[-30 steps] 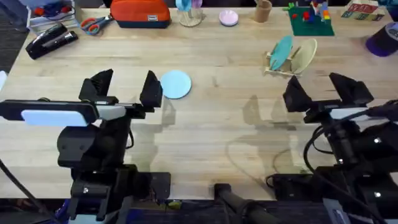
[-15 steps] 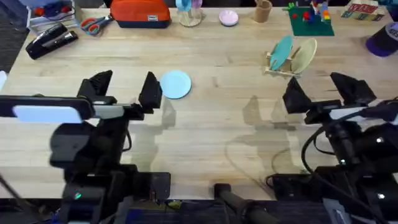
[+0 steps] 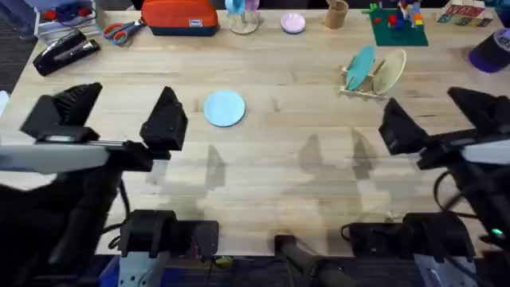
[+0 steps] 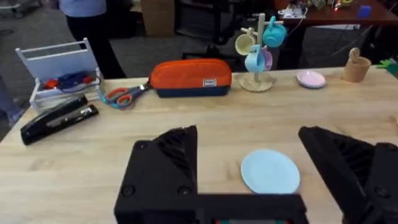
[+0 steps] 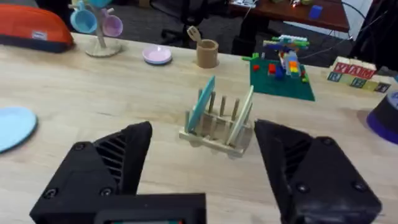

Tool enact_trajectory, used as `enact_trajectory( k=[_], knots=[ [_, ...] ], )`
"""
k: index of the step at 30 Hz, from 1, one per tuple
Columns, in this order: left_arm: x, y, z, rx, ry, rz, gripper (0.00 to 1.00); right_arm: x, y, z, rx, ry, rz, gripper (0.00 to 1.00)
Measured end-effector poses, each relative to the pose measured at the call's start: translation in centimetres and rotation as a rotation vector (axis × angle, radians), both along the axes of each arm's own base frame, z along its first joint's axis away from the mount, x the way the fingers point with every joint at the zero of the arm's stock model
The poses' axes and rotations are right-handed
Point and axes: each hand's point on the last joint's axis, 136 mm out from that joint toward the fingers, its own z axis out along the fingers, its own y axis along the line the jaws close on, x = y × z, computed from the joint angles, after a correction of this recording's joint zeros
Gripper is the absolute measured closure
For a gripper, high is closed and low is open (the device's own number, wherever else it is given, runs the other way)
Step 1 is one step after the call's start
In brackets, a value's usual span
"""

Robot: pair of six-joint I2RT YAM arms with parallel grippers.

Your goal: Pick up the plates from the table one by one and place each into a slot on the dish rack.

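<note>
Overhead and wrist views of the plate-racking task; I describe the scene as I read it from the console.

The pale blue plate (image 3: 224, 108) lies flat on the table (image 3: 263, 167), alone, left of centre and well apart from the dish rack (image 3: 372, 76); in the left wrist view it sits between the fingers' lines, nearer the far side. The rack stands at the right rear and already holds a teal plate (image 3: 360, 64) and a cream plate (image 3: 389, 70), each leaning between pegs; in the right wrist view bare pegs (image 5: 225, 109) show between the two, so I judge a free slot lies there.

The left gripper (image 3: 111, 119) hangs near the blue plate, on its near left side, not touching it; its fingers are spread wide and empty. The right gripper (image 3: 438, 119) hovers in front of the rack, likewise spread wide and empty.

The step in hand, as I judge it, is the drawing back of both arms, up and outward, the left one away from the blue plate. A flat plate offers little to pinch; I would bring one finger down just past the rim and the other over the top face, tilting the wrist so the lower finger slides beneath the edge; I would close slowly, since thin plastic may skid on the wood.
</note>
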Motion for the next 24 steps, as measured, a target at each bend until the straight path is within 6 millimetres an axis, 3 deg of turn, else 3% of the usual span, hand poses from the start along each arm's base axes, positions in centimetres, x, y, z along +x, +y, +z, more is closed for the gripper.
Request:
enact_trajectory(
  k=[6,11,16,24],
  knots=[
    [-0.3,0.0,1.9,0.005,0.112,0.001,0.007,-1.9,0.1,2.8,-0.006,-0.009,0.003,0.009],
    [0.6,0.0,4.5,0.006,0.183,0.001,0.007,-2.8,0.1,4.5,-0.006,0.003,0.006,0.009],
    [2.0,0.0,6.6,0.006,0.274,0.001,0.007,-2.3,0.1,5.2,-0.005,0.079,0.006,0.009],
    [4.9,-0.1,8.0,0.006,0.425,-0.003,0.007,-0.4,0.1,6.6,-0.002,0.240,0.007,0.009]
  ],
)
